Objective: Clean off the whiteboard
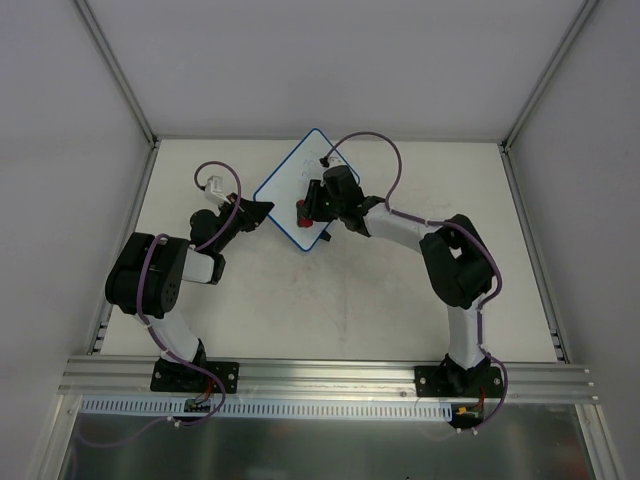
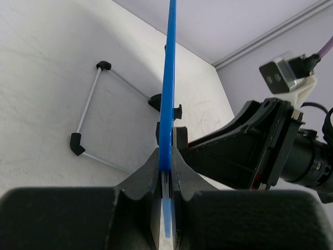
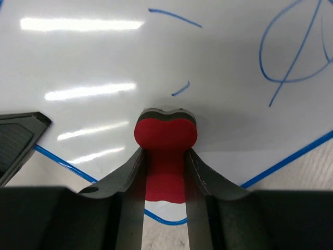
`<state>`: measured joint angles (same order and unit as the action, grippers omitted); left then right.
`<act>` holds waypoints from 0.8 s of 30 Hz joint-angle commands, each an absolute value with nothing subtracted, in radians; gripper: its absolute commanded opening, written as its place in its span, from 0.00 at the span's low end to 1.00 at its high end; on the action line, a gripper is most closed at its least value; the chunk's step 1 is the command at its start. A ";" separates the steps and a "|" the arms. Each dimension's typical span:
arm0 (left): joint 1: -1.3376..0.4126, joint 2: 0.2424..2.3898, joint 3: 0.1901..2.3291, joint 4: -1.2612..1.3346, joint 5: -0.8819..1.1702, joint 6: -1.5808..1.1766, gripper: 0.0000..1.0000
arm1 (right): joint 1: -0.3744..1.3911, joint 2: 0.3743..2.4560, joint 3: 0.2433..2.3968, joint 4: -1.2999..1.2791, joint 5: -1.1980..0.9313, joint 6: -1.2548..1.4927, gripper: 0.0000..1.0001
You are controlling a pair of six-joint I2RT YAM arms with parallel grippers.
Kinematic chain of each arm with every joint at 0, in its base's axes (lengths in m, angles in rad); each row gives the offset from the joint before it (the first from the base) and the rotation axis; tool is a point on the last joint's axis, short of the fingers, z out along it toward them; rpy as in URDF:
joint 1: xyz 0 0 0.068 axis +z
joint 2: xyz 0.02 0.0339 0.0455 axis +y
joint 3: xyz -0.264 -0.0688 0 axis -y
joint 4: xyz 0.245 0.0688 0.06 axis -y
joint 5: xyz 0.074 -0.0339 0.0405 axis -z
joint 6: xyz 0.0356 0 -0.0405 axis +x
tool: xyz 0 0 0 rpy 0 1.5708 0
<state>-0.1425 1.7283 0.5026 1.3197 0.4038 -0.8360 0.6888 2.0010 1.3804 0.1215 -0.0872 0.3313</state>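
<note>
Now, whiteboard [image 1: 293, 180]: held cornerwise above the surface [image 1: 350, 300], far centre, between both hands.
Left hand [image 1: 258, 210]: closed on the whiteboard's blue rim (seen edge-on from its own wrist camera).
Right hand [image 1: 310, 207]: gripping the red eraser [image 1: 298, 208], its end pressed against the white face.
Marks [image 3: 291, 57]: blue strokes just beyond the eraser.
</note>
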 commanded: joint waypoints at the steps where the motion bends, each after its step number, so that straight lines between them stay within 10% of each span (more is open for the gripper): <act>1: -0.150 1.738 0.517 1.681 0.466 -0.799 0.00 | 0.695 2.013 1.466 0.095 -0.095 0.233 0.00; 24: -0.158 1.730 0.509 1.681 0.471 -0.790 0.00 | 0.600 2.100 1.577 0.005 -0.166 0.291 0.00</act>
